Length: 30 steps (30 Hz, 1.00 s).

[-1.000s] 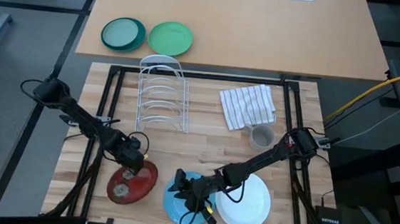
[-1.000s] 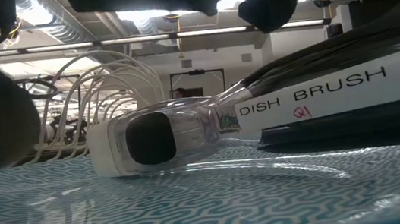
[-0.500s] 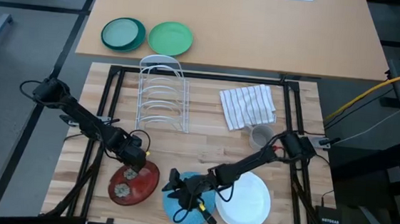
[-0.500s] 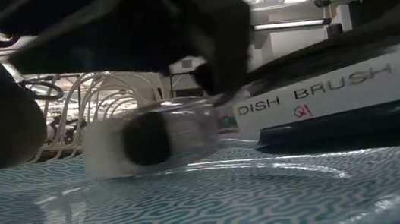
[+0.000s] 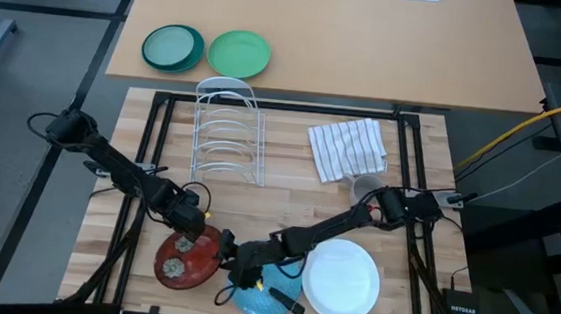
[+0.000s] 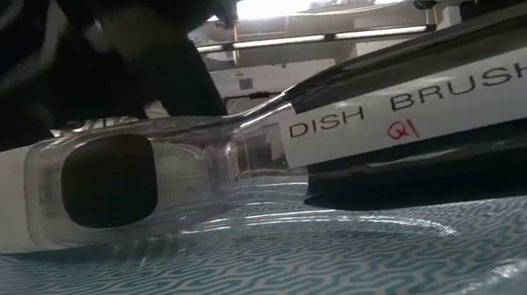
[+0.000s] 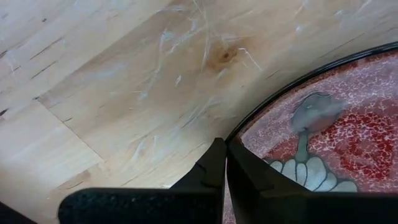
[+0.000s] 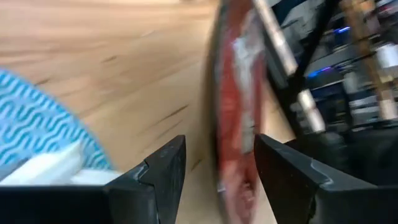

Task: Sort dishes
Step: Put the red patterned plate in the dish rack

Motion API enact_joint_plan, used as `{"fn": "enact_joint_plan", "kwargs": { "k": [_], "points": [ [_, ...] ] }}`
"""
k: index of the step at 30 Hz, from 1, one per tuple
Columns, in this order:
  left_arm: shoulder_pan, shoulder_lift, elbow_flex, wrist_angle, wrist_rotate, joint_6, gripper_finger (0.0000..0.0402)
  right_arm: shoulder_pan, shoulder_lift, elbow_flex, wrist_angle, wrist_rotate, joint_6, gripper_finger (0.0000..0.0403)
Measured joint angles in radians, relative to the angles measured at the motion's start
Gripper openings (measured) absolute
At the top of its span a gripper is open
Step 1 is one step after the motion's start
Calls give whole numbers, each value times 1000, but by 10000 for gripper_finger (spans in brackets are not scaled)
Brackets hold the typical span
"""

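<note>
1. The dishes sit in a row along the near edge of the wooden tabletop (image 5: 288, 193): the dark red plate (image 5: 184, 260) on the left, the light blue plate (image 5: 265, 294) in the middle, the white plate (image 5: 341, 280) on the right.
2. A dish brush (image 6: 246, 165) lies on the light blue plate, its clear head and labelled handle filling the low view.
3. The right pincer (image 5: 234, 271) hovers over the gap between the dark red plate and the light blue plate, its fingers (image 8: 158, 171) apart and holding nothing; past them the red plate's rim shows.
4. The left pincer (image 5: 187, 232) rests at the far edge of the dark red plate, its fingers (image 7: 214, 168) pressed together, tips at the plate's rim.
5. Farther back stand a wire dish rack (image 5: 227, 133), a striped cloth (image 5: 347, 147) and a small grey cup (image 5: 362, 191).
6. Beyond, on a separate tan table (image 5: 390, 45), lie three green plates (image 5: 206, 50), two of them stacked.
</note>
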Motion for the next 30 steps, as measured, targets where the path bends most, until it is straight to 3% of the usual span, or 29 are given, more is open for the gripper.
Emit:
{"fn": "enact_joint_plan", "kwargs": {
  "k": [7,17,26,30],
  "points": [
    [0,0,0,6,1,11,5,-16,15,27,-62,-1,0,176],
    [1,-1,0,69,3,81,5,-42,15,27,-94,-17,-14,21],
    [1,-28,-2,70,52,136,5,-29,16,26,-122,2,-136,19],
    [-1,-87,-2,74,72,130,5,-17,17,25,-134,63,-204,18]
  ]
}}
